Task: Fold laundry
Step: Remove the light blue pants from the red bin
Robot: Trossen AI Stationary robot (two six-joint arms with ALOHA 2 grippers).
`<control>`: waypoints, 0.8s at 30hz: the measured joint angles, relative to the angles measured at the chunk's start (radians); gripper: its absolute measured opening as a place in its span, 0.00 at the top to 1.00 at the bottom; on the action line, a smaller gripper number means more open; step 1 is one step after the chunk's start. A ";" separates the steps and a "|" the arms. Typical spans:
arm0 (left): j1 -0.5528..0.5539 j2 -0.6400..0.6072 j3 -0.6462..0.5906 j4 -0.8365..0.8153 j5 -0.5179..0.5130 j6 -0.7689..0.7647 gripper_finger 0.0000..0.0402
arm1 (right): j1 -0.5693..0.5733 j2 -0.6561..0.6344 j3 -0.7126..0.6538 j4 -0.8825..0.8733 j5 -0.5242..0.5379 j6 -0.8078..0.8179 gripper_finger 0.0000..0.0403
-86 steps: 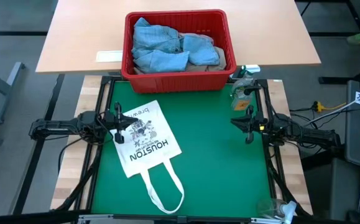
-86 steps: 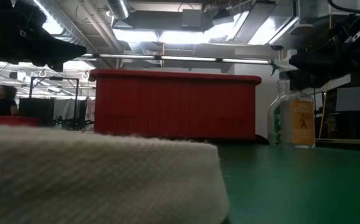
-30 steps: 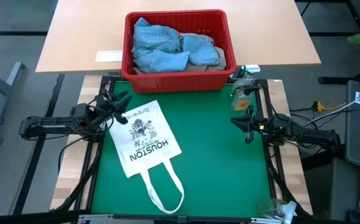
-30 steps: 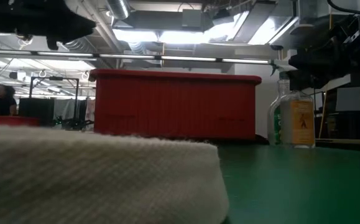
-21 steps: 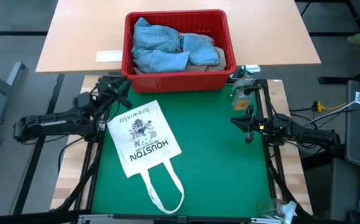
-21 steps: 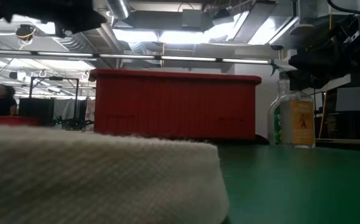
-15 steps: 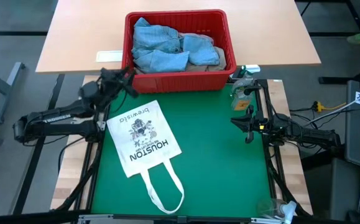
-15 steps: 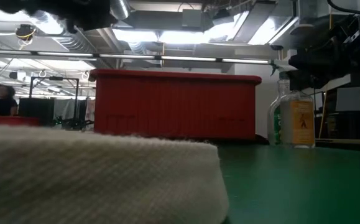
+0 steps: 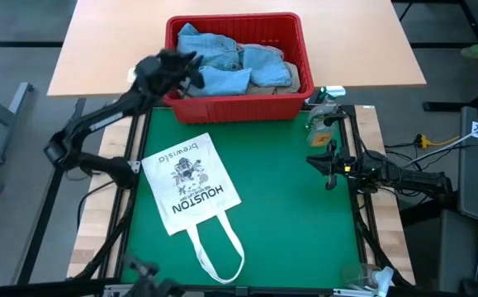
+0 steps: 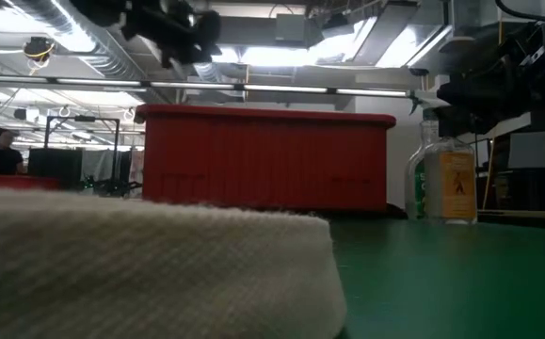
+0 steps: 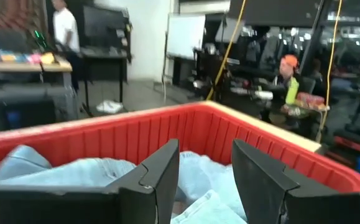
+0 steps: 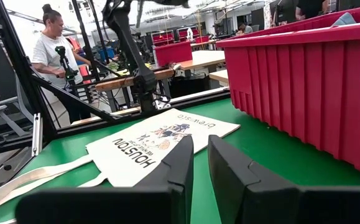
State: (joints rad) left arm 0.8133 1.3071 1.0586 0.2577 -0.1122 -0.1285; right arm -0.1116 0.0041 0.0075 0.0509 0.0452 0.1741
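The laundry is a heap of light blue denim with a tan piece at its right, lying inside the red basket on the wooden table at the far edge. My left gripper hovers over the basket's left rim, open, with nothing between its fingers; the left wrist view looks past my left gripper onto the denim. My right gripper waits at the green mat's right side. A narrow slit shows between its fingers in the right wrist view, and they hold nothing.
A white tote bag printed HOUSTON lies flat on the green mat, handles toward the near edge. A spray bottle stands by the basket's right near corner. People are in the room beyond the table.
My left gripper has risen from beside the tote bag at the mat's left edge and swung toward the far edge. It is now above the basket's left rim. The laundry, the bag and my right arm have stayed as they were.
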 joint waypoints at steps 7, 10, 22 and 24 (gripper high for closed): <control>0.051 0.253 0.205 -0.031 0.116 -0.004 0.65 | 0.000 0.000 0.000 0.000 0.000 0.000 0.87; 0.053 0.344 0.289 -0.038 0.172 -0.033 0.65 | 0.000 0.000 0.000 0.000 0.000 0.000 0.87; 0.046 0.642 0.538 -0.041 0.265 -0.128 0.65 | 0.000 0.000 0.000 0.000 0.000 0.000 0.87; 0.046 0.683 0.568 -0.041 0.264 -0.133 0.65 | 0.000 0.000 0.000 0.000 0.000 0.000 0.87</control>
State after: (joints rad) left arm 0.8589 1.9897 1.6271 0.2168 0.1520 -0.2612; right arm -0.1116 0.0044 0.0074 0.0505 0.0456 0.1738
